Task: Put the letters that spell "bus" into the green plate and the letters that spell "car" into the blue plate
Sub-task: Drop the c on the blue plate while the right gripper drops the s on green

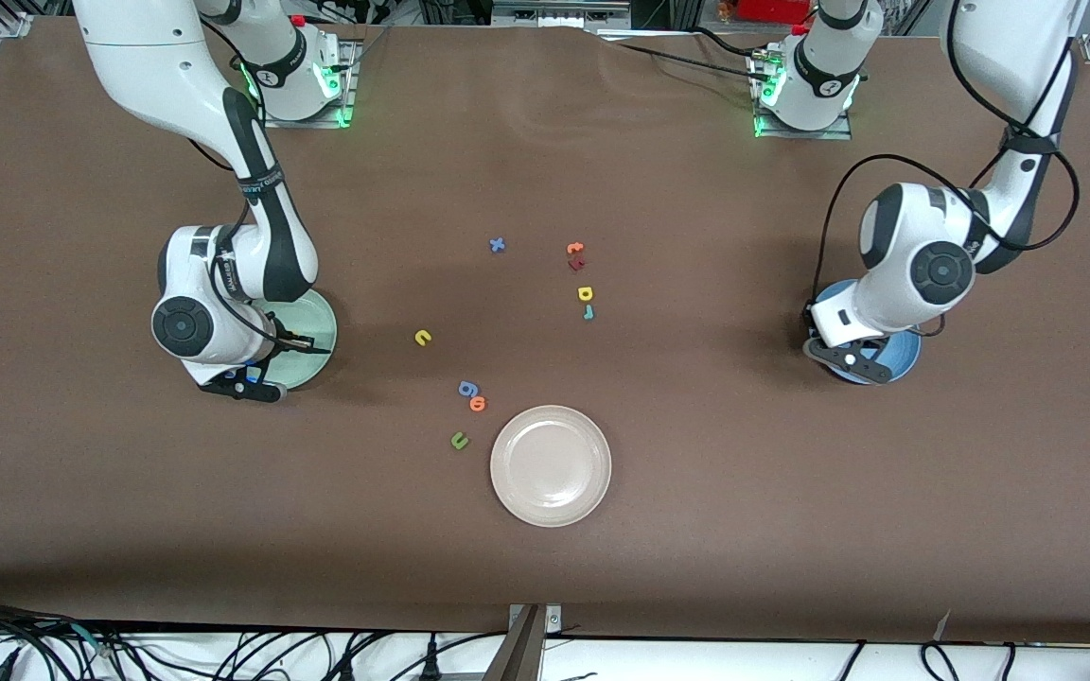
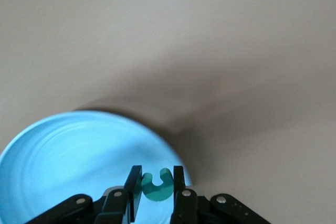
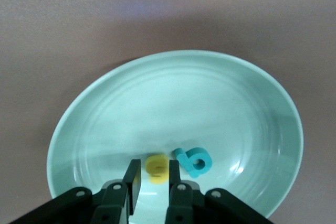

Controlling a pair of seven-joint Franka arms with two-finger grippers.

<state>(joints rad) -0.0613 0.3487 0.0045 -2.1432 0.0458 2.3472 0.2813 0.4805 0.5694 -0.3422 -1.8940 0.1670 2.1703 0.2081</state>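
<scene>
A brown table point(image 1: 696, 530) fills the scene, with cables along its near edge and metal framing past the arm bases. The beige-white plate point(image 1: 551, 465) lies near the front camera, between the two arms' ends. The green plate point(image 3: 173, 103) lies at the right arm's end; the right gripper point(image 3: 153, 181) hangs over it, jaws close together around a yellow "s" point(image 3: 157, 168), with a teal "b" point(image 3: 193, 161) lying in the plate just beside it. The blue plate point(image 2: 68, 156) lies at the left arm's end; the left gripper point(image 2: 156, 190) is over it, pinching a teal "c" point(image 2: 157, 187). Mid-table lie a yellow "u" point(image 1: 423, 337), yellow "a" point(image 1: 585, 293), teal "r" point(image 1: 588, 312), orange "t" point(image 1: 574, 249), blue "g" point(image 1: 467, 388), orange "o" point(image 1: 478, 404) and green "u" point(image 1: 459, 440).
</scene>
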